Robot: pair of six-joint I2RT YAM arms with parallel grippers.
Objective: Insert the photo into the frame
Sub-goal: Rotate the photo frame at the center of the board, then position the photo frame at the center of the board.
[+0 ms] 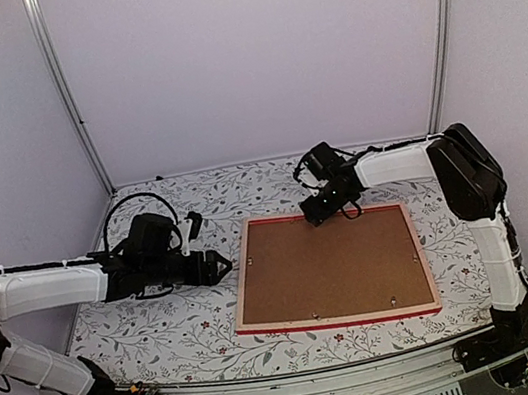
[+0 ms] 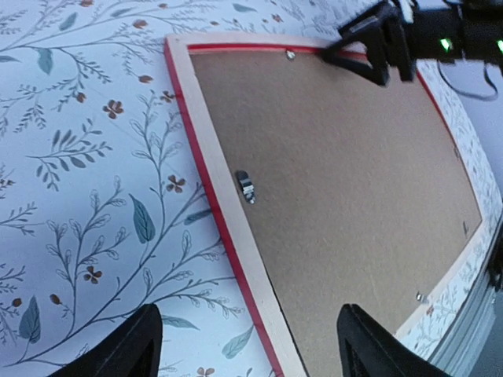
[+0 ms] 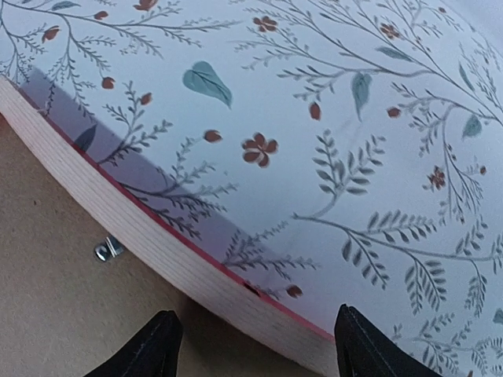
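The frame (image 1: 242, 287) lies flat on the table (image 1: 164, 326) with its red front down. Its pale wood back faces up, and only a thin red line shows along the edges. A brown backing board (image 1: 332, 267) fills it, with small metal clips (image 2: 246, 186) sitting along the board's edges. The photo cannot be seen in any view

The left gripper (image 1: 218, 264) is low over the table. The frame's left rail is just ahead of it, near but not touching. Its fingers (image 2: 134, 349) are spread wide and clamp nothing; past them the wrist view shows the table's leaf-and-flower pattern and the frame's rail

The right gripper (image 1: 315, 213) hangs over the frame's far rail, a little left of its middle. Its fingers (image 3: 153, 353) are also spread and hold nothing. The rail runs right below them, with the backing board on one side and the patterned table on the other. One clip lies on the board near the finger on that side
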